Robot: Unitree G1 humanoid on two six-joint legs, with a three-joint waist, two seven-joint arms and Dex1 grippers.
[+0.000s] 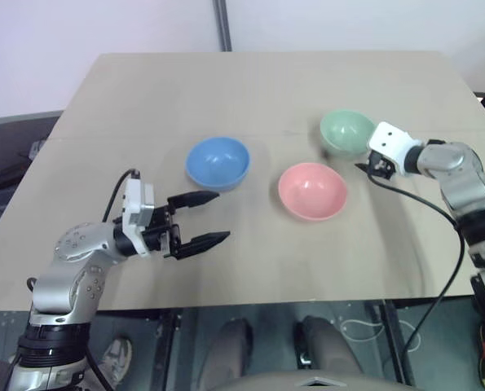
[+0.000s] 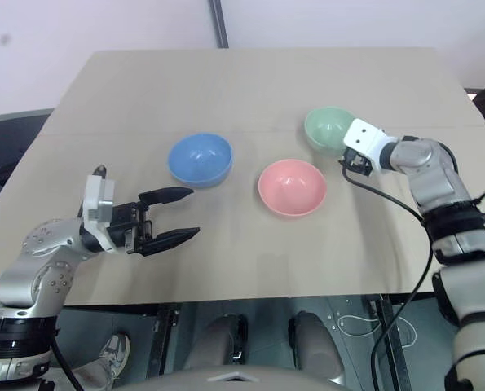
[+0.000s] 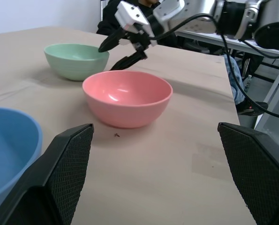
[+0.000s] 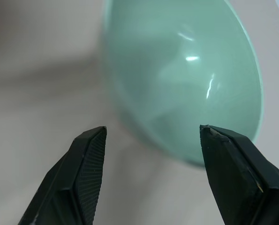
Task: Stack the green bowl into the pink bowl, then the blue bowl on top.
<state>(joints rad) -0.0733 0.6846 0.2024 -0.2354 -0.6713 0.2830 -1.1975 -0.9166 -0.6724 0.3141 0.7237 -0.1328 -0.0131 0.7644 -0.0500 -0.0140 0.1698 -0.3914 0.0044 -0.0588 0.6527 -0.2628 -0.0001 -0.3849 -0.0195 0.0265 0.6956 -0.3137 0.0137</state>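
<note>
Right gripper [image 4: 151, 136], fingers spread and empty, poised just short of the green bowl's [image 1: 346, 132] near rim, pink bowl [image 1: 311, 190] beside it, blue bowl [image 1: 218, 161] beyond; closing off-centre could skid the smooth bowl away; left gripper [image 1: 200, 220] waits spread.

Beige table [image 1: 250, 90]; grey floor [image 1: 6, 163] beyond; white wall [image 1: 103, 24] behind

1. No legible text, labels, brands, numbers or signs in any view.
2. Bowls [image 1: 311, 191]: plain surfaces, no markings.
3. Table [image 1: 250, 90]: bare, unmarked.
</note>
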